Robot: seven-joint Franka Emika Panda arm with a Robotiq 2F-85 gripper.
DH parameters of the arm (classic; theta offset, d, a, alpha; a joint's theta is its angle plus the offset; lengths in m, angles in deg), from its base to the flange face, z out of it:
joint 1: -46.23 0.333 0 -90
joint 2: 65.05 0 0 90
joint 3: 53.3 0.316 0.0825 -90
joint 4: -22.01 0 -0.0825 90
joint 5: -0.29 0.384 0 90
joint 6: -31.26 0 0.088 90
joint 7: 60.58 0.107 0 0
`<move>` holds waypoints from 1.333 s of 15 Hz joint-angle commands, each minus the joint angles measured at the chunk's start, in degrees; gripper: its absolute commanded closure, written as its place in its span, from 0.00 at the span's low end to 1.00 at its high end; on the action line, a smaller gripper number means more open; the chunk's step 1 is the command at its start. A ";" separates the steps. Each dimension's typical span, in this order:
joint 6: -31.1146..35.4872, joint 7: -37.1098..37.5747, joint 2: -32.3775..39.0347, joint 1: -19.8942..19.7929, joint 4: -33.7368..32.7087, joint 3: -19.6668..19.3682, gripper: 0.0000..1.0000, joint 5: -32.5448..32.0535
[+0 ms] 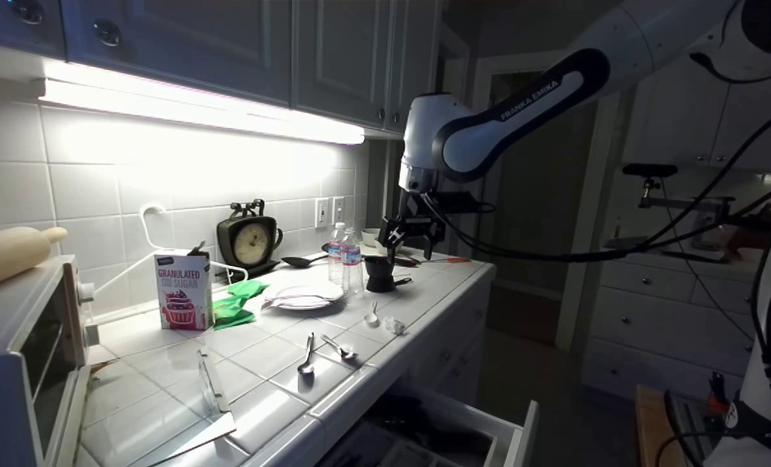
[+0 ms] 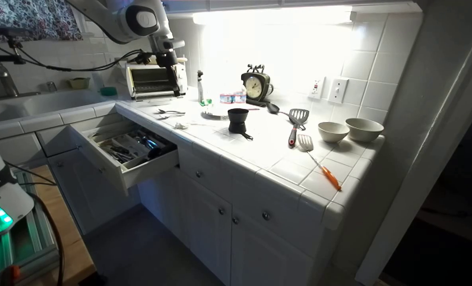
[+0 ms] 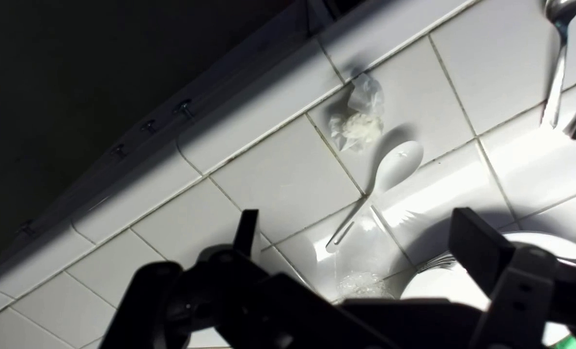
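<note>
Two clear plastic, red-and-blue-labelled water bottles (image 1: 353, 263) are called, and two round cream bowls (image 2: 333, 132) are matched against them! At least two shiny metal utensils (image 3: 558, 72) are made out. Two white rectangular wall plates (image 2: 338, 90) are chalked up. On to the singles: one white plastic spoon (image 3: 397, 167) is spotted, one black hourglass-shaped cup (image 2: 237, 121), one pink-and-white cardboard sugar box (image 1: 184, 292), one dark-cased, round-dialled clock (image 2: 255, 86), one pale wooden rolling pin (image 1: 9, 255), one orange-handled metal spatula (image 2: 330, 176); one pulled-out white drawer (image 2: 150, 171) is tallied.
</note>
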 commanded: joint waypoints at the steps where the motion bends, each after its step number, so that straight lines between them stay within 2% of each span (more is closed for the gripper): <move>1: 2.44 -0.94 2.83 1.44 -1.23 -1.84 0.00 5.76; 5: 9.04 -4.61 5.50 1.65 -1.77 -2.37 0.00 8.98; 6: 9.47 -2.66 6.17 2.30 -2.47 -3.03 0.00 7.65; 7: 7.99 -2.70 4.14 2.62 -0.38 -3.48 0.00 7.05; 15: 8.25 -2.66 4.63 3.22 -0.58 -4.24 0.00 6.98; 17: 11.51 -2.42 6.16 2.95 -1.26 -4.47 0.00 7.67; 20: 18.31 -6.43 9.25 1.88 -2.74 -4.27 0.00 12.00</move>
